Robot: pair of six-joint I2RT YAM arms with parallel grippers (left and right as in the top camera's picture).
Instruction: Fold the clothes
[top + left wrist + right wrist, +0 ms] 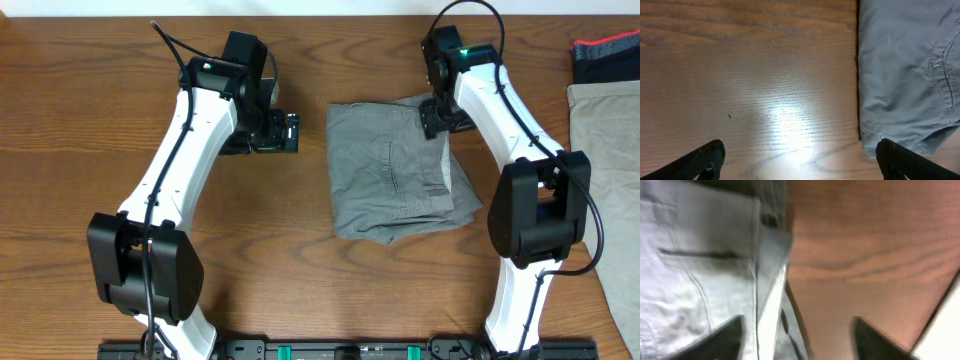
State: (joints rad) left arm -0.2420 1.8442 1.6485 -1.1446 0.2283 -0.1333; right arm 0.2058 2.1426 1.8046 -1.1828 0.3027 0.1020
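Observation:
The grey-green shorts (395, 170) lie folded in a rough rectangle at the table's centre, pocket seam facing up. My left gripper (283, 131) is open and empty just left of the shorts; in the left wrist view (800, 157) its fingers straddle bare wood, the right finger near the shorts' edge (905, 75). My right gripper (440, 118) is open over the shorts' top right corner; in the right wrist view (797, 340) the waistband edge and pale inner facing (767, 280) lie between its fingers, not clamped.
A beige cloth (605, 170) lies at the right edge of the table. A dark garment with a red band (607, 55) sits at the top right corner. Bare wood (80, 120) stretches to the left of the left arm.

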